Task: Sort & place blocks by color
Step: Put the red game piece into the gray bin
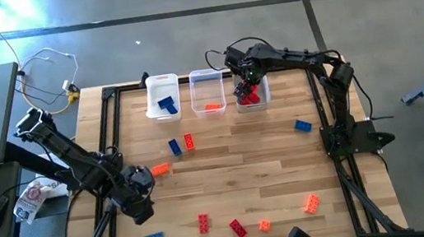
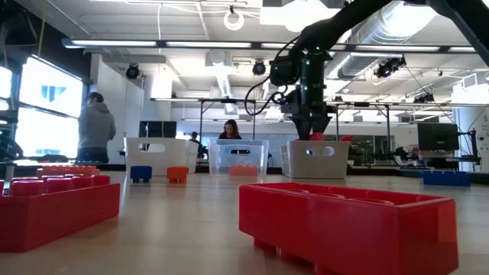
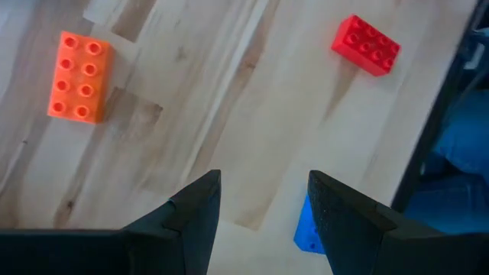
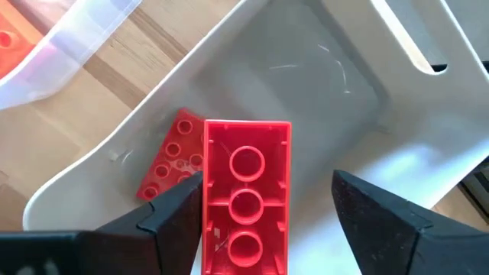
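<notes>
My right gripper (image 4: pixel 260 221) is open and hangs over the right bin (image 1: pixel 251 92), pointing down into it. A red block (image 4: pixel 246 195) shows its hollow underside between the fingers, with a clear gap to one finger. A second red block (image 4: pixel 172 164) lies flat on the bin floor beside it. My left gripper (image 3: pixel 263 206) is open above the table's near left part, between an orange block (image 3: pixel 79 76) and a red block (image 3: pixel 365 44). One of its fingers half hides a blue block (image 3: pixel 307 229). My right gripper: the red block's long side (image 4: pixel 205 198) lies against one finger (image 4: pixel 172 218) in the wrist view, but whether they touch I cannot tell. The other finger stands clear of the block.
The left bin (image 1: pixel 163 96) holds two blue blocks (image 1: pixel 167 105) and the middle bin (image 1: pixel 207 93) an orange one (image 1: pixel 212 106). Loose blocks lie about the table: blue (image 1: pixel 174 147), red (image 1: pixel 189 142), blue (image 1: pixel 303 126), orange (image 1: pixel 311 202), red (image 1: pixel 237 229). Bare wood lies mid-table.
</notes>
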Tool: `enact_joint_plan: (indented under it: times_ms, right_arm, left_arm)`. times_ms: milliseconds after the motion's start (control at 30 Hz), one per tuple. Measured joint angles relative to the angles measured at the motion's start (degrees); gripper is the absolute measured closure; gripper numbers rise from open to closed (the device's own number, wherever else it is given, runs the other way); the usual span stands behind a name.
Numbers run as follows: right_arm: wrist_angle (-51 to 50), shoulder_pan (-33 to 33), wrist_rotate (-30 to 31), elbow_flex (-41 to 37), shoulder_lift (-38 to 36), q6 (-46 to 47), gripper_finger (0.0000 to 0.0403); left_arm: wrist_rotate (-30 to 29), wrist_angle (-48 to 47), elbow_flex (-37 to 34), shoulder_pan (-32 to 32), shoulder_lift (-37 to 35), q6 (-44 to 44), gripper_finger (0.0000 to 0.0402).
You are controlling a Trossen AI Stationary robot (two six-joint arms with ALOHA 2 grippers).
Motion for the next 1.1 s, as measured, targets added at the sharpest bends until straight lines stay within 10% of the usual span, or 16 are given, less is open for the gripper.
enact_joint_plan:
  times_ms: [1100]
  right_arm:
    - [-1.4, 0.77, 1.02, 0.0, 0.0, 0.04, 0.0122]
  left_arm:
    - [0.54, 6.52, 0.08, -12.66, 8.68, -9.2, 0.0216]
